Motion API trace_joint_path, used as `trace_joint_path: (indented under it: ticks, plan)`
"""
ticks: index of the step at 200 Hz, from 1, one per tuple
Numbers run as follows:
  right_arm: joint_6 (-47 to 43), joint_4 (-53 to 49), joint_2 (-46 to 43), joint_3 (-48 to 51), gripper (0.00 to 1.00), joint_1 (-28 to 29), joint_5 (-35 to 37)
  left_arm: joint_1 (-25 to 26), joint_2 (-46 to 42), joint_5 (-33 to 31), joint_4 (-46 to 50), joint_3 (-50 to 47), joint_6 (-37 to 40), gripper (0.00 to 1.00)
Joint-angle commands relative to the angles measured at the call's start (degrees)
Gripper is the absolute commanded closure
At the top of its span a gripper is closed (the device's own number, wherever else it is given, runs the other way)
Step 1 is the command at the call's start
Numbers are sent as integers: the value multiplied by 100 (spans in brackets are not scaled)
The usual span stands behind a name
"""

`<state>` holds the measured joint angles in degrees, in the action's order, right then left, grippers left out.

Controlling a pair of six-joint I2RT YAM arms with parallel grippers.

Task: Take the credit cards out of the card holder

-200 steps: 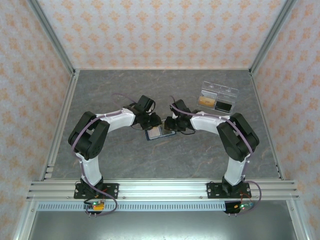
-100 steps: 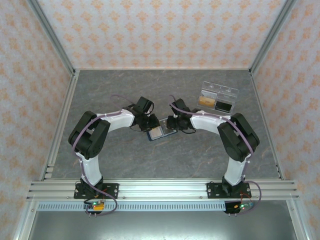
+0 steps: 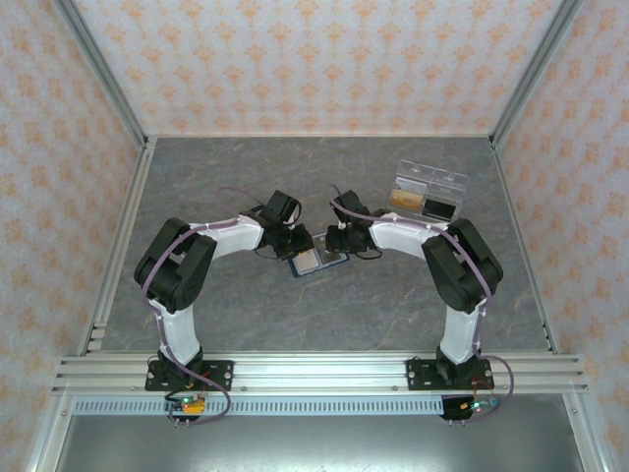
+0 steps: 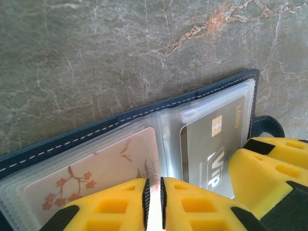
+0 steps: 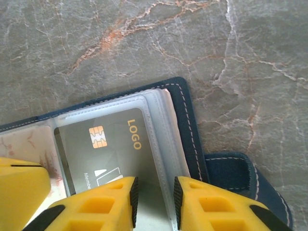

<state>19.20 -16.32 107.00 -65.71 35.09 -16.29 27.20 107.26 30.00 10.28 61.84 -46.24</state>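
Observation:
The navy card holder (image 3: 332,260) lies open on the table between both arms, its clear sleeves facing up. A pink blossom credit card (image 4: 96,175) sits in the left sleeves and a grey chip credit card (image 5: 103,144) in the right ones. My left gripper (image 4: 153,192) is at the pink card's right edge, jaws almost together with a small gap still between them. My right gripper (image 5: 153,197) stands over the grey card's sleeve near its outer edge, jaws apart. The snap tab (image 5: 240,178) juts out to the right.
A clear plastic box (image 3: 429,193) with small items stands at the back right. Patterned walls and metal frame rails (image 3: 123,236) close in the table. One yellow finger of the right gripper (image 4: 269,173) sits close beside my left gripper.
My left jaws have narrowed at the pink card's edge. The right gripper has shifted slightly toward the back over the holder, and the holder lies as open as before.

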Motion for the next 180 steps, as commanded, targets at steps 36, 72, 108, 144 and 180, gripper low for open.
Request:
trace_joint_path:
  ticks: [36, 72, 108, 144, 180]
  plan:
    - [-103, -238, 172, -97, 78, -2, -215, -52, -56, 313, -756, -261, -208, 81]
    - [-95, -321, 238, -142, 79, -2, -201, -68, -38, 305, -887, -356, -288, 80]
    - [-89, -358, 277, -161, 80, -1, -179, -100, -152, 337, -1100, -469, -335, 81]
    - [-75, -362, 303, -169, 80, -2, -216, -113, -53, 548, -1283, -454, -315, 81]
    - [-73, -384, 337, -196, 80, -2, -217, -127, 32, 656, -1356, -467, -289, 82]
